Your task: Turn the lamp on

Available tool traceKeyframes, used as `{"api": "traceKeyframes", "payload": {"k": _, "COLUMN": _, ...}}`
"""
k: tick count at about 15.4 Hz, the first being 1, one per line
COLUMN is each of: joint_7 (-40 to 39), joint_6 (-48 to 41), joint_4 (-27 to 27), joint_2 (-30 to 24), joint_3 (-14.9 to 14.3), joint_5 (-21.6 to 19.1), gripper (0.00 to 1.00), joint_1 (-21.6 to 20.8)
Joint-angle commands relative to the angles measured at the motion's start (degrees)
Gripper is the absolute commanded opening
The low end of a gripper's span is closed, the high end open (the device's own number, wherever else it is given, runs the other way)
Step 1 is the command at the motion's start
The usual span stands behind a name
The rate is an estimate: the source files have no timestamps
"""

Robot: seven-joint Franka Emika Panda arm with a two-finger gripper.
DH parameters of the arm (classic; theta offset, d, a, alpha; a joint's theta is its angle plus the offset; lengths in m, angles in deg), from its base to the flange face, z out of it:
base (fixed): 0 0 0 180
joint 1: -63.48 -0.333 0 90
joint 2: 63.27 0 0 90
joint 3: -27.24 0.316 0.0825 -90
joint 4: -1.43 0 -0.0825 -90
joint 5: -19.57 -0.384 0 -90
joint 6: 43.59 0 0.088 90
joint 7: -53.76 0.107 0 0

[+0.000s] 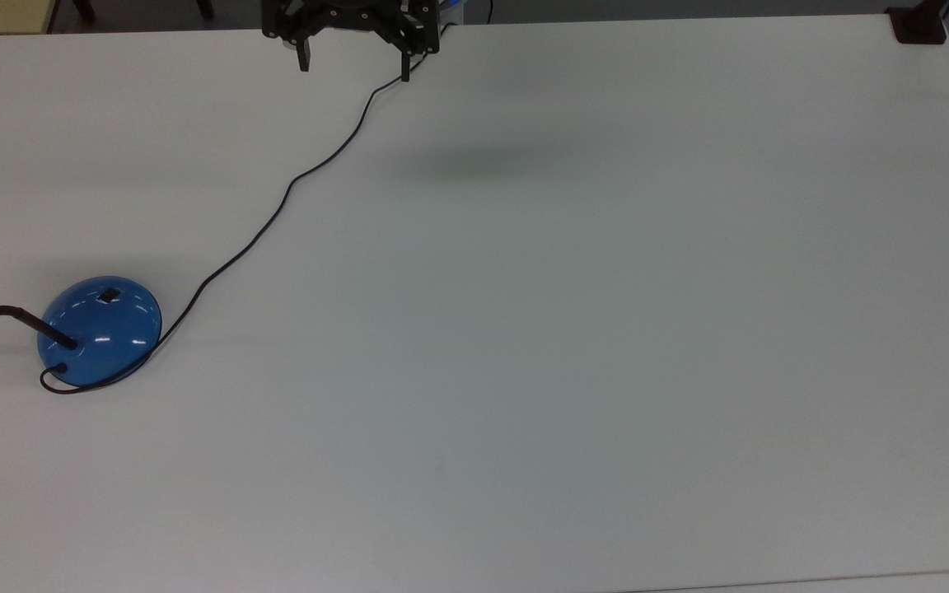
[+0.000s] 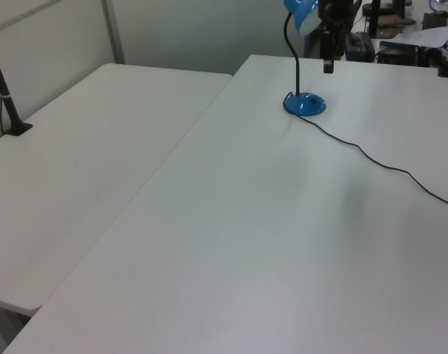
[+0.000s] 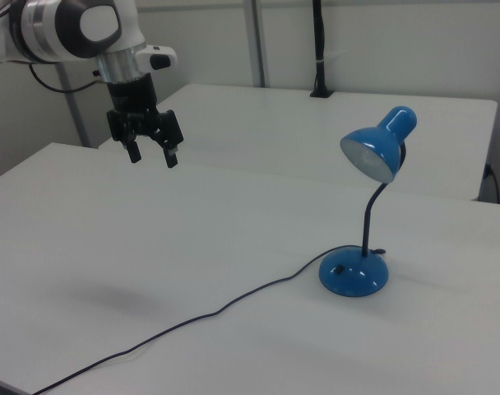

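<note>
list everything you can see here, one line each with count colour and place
lamp: one, blue dome base and blue shade on a thin black bent neck, standing at the right view's right, unlit
switch: one, black, on top of the lamp's base
cord: one, black, running from the base across the near table toward the top view's upper edge
near table: one, white, under the lamp
second table: one, white, beside the near table at the left view's left
post: one, black, standing on the second table at the left view's left
arm: one, white and black, at the right view's upper left
gripper: one, black, open, raised above the near table, apart from the lamp
</note>
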Motion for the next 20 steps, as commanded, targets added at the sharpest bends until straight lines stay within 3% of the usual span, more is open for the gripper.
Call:
{"api": "traceKeyframes", "payload": {"k": 1, "joint_7": 0.1, "joint_6": -2.9, "joint_4": -0.8, "joint_2": -0.7, "joint_3": 0.0, "joint_5": 0.2, "gripper": 1.0, "joint_1": 0.2}}
{"api": "traceKeyframes", "payload": {"k": 13, "joint_7": -2.1, "joint_6": -3.2, "joint_4": -0.8, "joint_2": -0.6, "joint_3": 0.1, "joint_5": 0.2, "gripper": 0.98, "joint_1": 0.2}}
{"api": "traceKeyframes", "payload": {"k": 17, "joint_7": -3.0, "joint_6": -3.3, "joint_4": -0.8, "joint_2": -0.5, "joint_3": 0.1, "joint_5": 0.2, "gripper": 0.71, "joint_1": 0.2}}
{"api": "traceKeyframes", "payload": {"k": 20, "joint_7": -3.2, "joint_6": -3.3, "joint_4": -0.8, "joint_2": -0.4, "joint_3": 0.1, "joint_5": -0.1, "gripper": 0.39, "joint_1": 0.2}}
